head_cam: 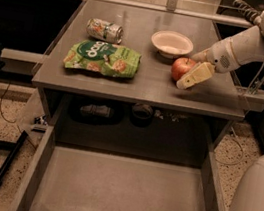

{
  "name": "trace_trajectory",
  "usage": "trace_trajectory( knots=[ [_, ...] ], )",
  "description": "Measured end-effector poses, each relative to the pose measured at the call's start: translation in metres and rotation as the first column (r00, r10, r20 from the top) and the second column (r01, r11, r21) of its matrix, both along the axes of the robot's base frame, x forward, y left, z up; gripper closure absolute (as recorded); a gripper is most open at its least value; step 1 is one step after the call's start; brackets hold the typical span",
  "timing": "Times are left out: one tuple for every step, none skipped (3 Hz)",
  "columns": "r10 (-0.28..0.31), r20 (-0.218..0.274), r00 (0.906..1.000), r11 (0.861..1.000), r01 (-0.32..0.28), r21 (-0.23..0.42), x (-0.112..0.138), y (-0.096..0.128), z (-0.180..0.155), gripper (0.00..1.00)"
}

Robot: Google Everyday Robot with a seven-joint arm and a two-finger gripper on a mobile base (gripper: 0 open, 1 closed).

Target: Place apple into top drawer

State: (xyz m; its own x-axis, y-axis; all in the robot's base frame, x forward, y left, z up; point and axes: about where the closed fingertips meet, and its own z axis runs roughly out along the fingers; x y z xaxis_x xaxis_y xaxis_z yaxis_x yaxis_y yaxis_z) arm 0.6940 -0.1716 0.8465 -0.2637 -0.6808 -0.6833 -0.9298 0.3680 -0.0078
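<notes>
Count taken at the table [175, 92].

- Apple [179, 68]: one, right side of the tabletop.
- White bowl [172, 43]: one, far of the apple.
- Drink can [104, 30]: one, lying on its side, far left.
- Green snack bag [103, 58]: one, near of the can.
- Top drawer [122, 192]: one, pulled out on the near side.
- Gripper [194, 72]: one, at the apple's right side.
- Robot arm [255, 40]: one, entering from the far right.
- Dark items [95, 110] on the shelf below the tabletop: apparently two; the shadow prevents a firm count.

Dim warm light; soft shadow under end effector [191, 71] beside apple [179, 68]
</notes>
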Motion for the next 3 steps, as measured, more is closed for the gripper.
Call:
trace_trajectory(
  knots=[
    [0.001,-0.002,1.0000,1.000,-0.001,0.003,0.0004,0.0003,0.0001,0.32],
    [0.001,-0.002,1.0000,1.000,-0.001,0.003,0.0004,0.0004,0.0001,0.55],
    [0.001,-0.002,1.0000,1.000,-0.001,0.003,0.0005,0.0004,0.0001,0.79]
  ],
)
